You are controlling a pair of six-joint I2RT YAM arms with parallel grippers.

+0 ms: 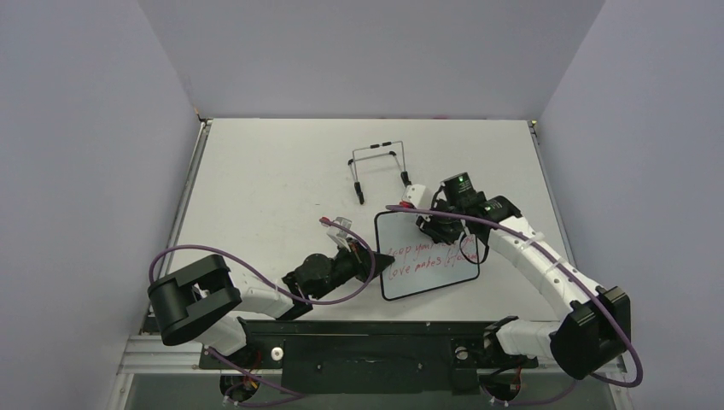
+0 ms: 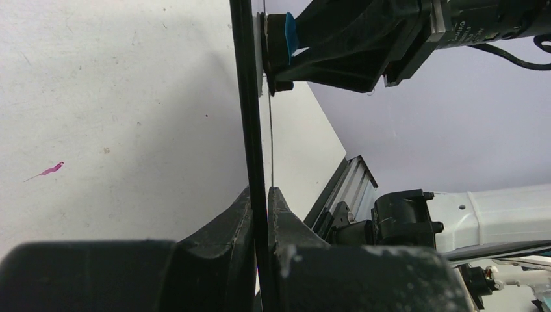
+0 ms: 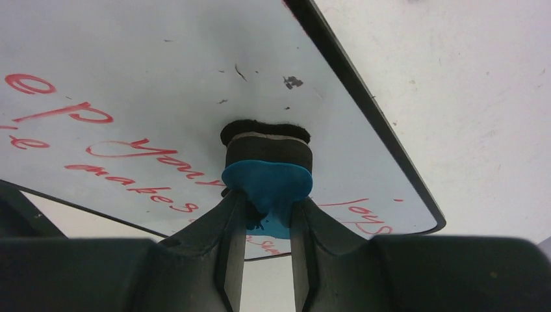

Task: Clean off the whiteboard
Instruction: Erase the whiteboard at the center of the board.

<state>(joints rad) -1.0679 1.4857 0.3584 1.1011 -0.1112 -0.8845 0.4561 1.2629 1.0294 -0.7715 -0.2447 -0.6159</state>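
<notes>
In the right wrist view, nearest the lens, the right gripper [image 3: 268, 203] is seen with its jaws clenched on a small blue eraser [image 3: 266, 177]; the eraser's dark felt face is pressed against the whiteboard [image 3: 162, 71], on a bare patch just above the red handwriting [image 3: 130, 153], which is spread in lines across the lower part of the surface; a few dark specks are left beside the felt. The whiteboard is gripped edge-on at its left side by the left gripper [image 2: 260, 198], whose jaws are closed tight on the thin black frame; it is held tilted over the middle of the table [image 1: 256, 171], between the two arms, and whether any edge touches the table cannot be told. A silver-grey wire stand [image 1: 378, 164] with black feet is set on the table just beyond the board.
</notes>
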